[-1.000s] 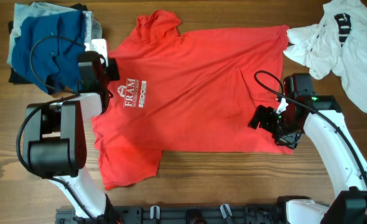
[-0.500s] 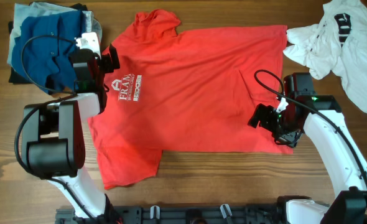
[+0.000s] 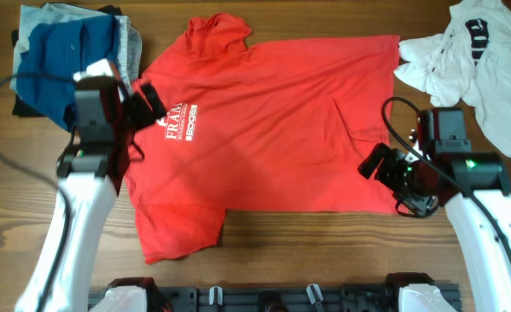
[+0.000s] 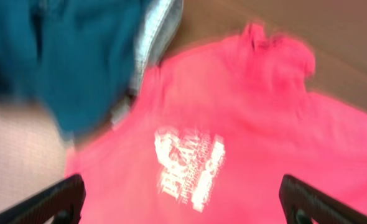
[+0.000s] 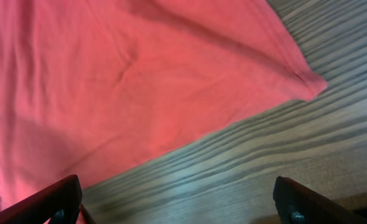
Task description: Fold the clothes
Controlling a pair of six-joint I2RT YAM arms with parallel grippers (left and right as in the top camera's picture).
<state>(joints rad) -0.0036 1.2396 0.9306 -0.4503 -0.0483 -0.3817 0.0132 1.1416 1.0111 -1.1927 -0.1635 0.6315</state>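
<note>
Found red T-shirt (image 3: 273,121) spread flat across centre of wooden counter (image 3: 325,251), print side up. Noted one sleeve toward top edge of overhead frame, the other toward lower left, hem toward right. Read white lettering (image 3: 179,121) at left of shirt, too small to make out in full.

Found white garment (image 3: 476,61) with black marking crumpled in upper right corner of overhead frame, meeting T-shirt's upper right corner. Noted blue and grey pile (image 3: 65,52) in upper left corner, just beside T-shirt's left edge.

Located left hand (image 3: 147,102) over T-shirt's left edge, beside lettering. Confirmed in left wrist view, though blurred: fingers (image 4: 59,199) set wide apart at lower corners of frame, nothing between them. Recorded left hand as released, grasping nothing.

Located right hand (image 3: 378,163) at right of overhead frame, over T-shirt's hem side. Confirmed in right wrist view: fingers (image 5: 53,202) spread to lower corners, with the T-shirt's corner and bare wood beyond them. Recorded right hand as released, grasping nothing.
</note>
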